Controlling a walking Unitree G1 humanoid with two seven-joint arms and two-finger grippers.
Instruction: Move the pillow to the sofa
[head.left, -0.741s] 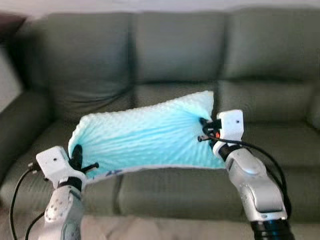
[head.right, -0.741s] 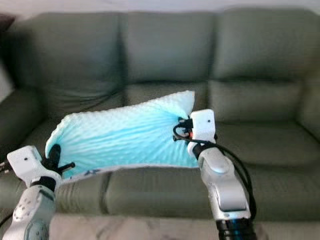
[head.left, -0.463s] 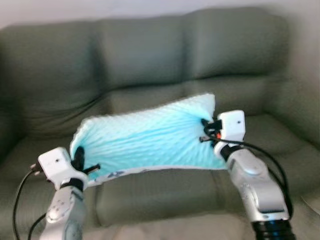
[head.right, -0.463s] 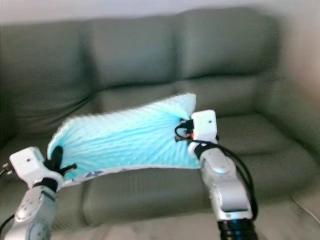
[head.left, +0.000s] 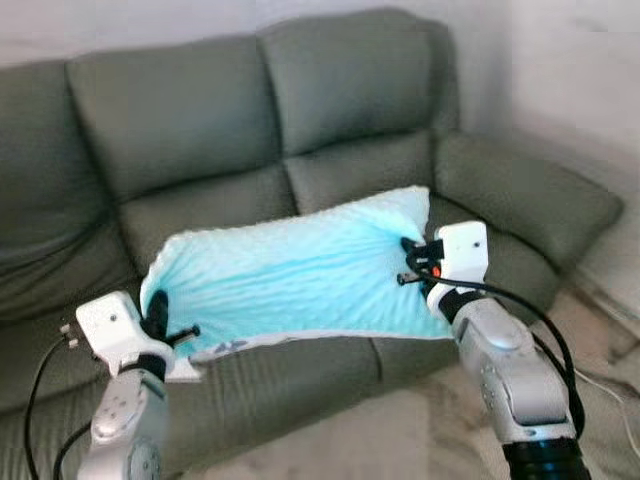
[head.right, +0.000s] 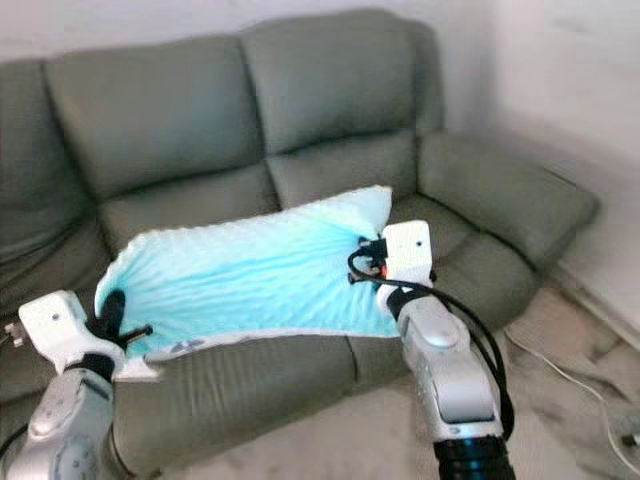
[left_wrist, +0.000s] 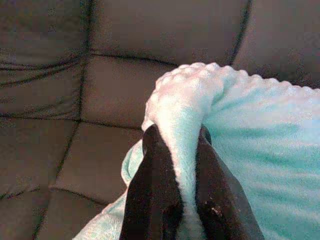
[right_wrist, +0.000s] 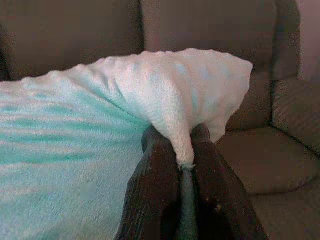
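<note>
I hold the pillow (head.left: 290, 280) stretched between both arms, its long axis running across my front, in the air just before the sofa (head.left: 230, 130). The left gripper (head.left: 158, 318) is clamped on its lower left corner; the right gripper (head.left: 410, 262) pinches the higher right end. Seat cushions lie directly beyond and below, so I judge the coming move is forward and down.

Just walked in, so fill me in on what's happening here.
The robot is holding a light blue pillow stretched between both arms in front of a grey-green sofa. The left gripper pinches one end and the right gripper pinches the other. The pillow hangs in the air above the seat cushions, not yet set down.
</note>
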